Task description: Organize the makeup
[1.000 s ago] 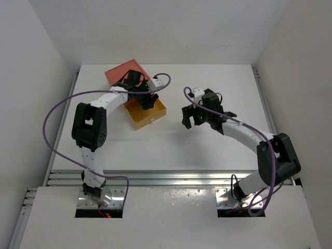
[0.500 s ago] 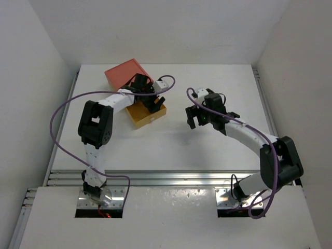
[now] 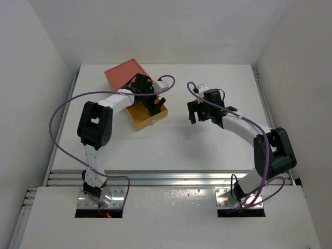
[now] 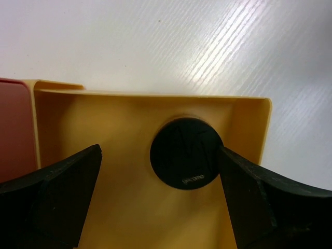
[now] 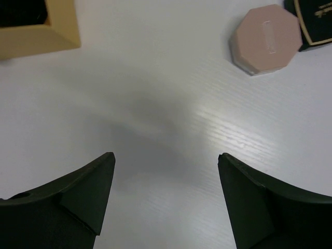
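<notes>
Moved: right arm has crept further up the table since a second ago; left arm swung over the drawer, then barely budged
Table [image 3: 171,150]: white, both arms reaching across it
Orange box [image 3: 123,72]: far left, yellow drawer [image 4: 124,119] right up against it
Left gripper [image 4: 161,179]: jaws spread wide, empty, hanging over the drawer
Right gripper [image 5: 166,166]: wide too, nothing in it, above bare table
Peach-pink compact [image 5: 266,39]: on the table, ahead and to the right in the right wrist view, well apart; roundish, so no long axis; right arm's nearer, I'd guess it's next
Black squarish compact [image 5: 314,21]: just beside the pink one, mostly cropped
Black round disc [image 4: 185,153]: flat in the drawer, near its end wall
</notes>
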